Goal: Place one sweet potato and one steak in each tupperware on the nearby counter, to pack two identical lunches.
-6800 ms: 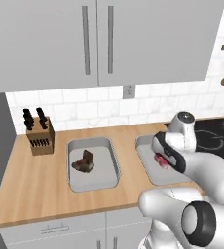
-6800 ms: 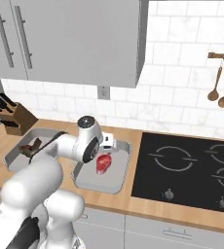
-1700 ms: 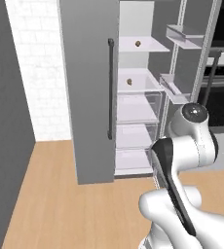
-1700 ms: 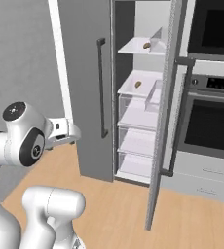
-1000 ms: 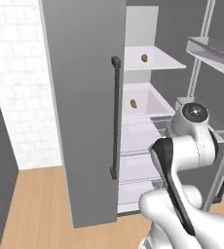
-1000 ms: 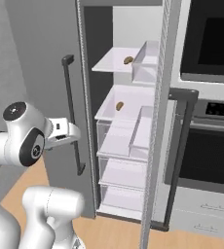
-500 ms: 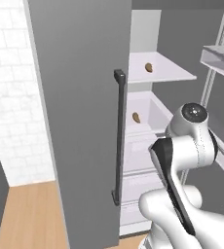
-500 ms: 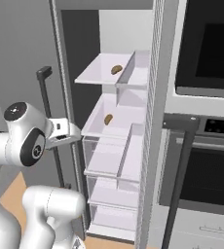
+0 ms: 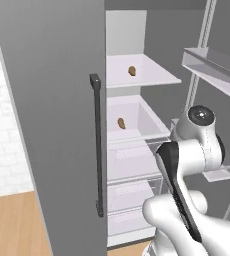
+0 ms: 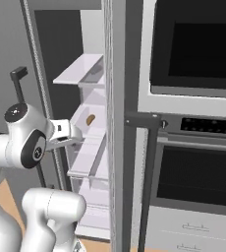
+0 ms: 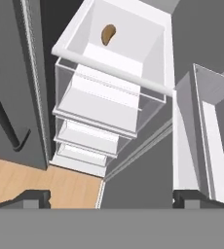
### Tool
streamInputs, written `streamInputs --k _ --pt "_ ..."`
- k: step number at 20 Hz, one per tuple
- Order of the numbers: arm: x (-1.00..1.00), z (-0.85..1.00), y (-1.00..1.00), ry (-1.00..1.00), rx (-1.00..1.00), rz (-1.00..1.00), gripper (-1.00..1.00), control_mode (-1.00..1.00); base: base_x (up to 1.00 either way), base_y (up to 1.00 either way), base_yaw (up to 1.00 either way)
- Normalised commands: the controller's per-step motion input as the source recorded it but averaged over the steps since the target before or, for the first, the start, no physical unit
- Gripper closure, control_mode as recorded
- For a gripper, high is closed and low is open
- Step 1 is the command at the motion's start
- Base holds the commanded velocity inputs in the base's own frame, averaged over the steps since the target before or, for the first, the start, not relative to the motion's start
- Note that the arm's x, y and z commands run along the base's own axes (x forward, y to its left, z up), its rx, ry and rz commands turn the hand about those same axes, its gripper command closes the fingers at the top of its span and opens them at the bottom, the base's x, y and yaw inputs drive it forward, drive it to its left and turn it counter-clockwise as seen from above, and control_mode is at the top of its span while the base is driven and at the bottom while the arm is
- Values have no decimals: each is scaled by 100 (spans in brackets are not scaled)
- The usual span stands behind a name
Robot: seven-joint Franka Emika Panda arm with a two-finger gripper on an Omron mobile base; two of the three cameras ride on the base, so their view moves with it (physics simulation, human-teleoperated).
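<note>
The gripper (image 11: 109, 197), its dark tips wide apart at the bottom corners of the hand view and holding nothing, faces the open fridge (image 9: 137, 150), so the step in hand looks like fetching a sweet potato. One sweet potato (image 11: 107, 34) lies on the white shelf (image 11: 133, 44) at the upper middle of the hand view, well apart from the tips, a brown oval whose long axis runs nearly top to bottom of that frame with a slight curve; another sweet potato (image 9: 132, 71) sits on the shelf above, in the upper middle of the left base view. The next move calls for reaching up and in over the shelf's front bar, likely turning the jaws across the potato's narrow width before closing.
</note>
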Motion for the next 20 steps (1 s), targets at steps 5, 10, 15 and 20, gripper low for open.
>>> streamInputs --k 5,10,15,20 --pt "15 -3 19 0 0 0 -100 -100 23 14 -1" --pt "34 -5 49 -5 -2 0 -100 -100 0 0 0" --pt "34 -23 22 -1 15 -7 -100 -100 0 0 0" --pt "33 -5 0 -1 41 -9 -100 -100 0 0 0"
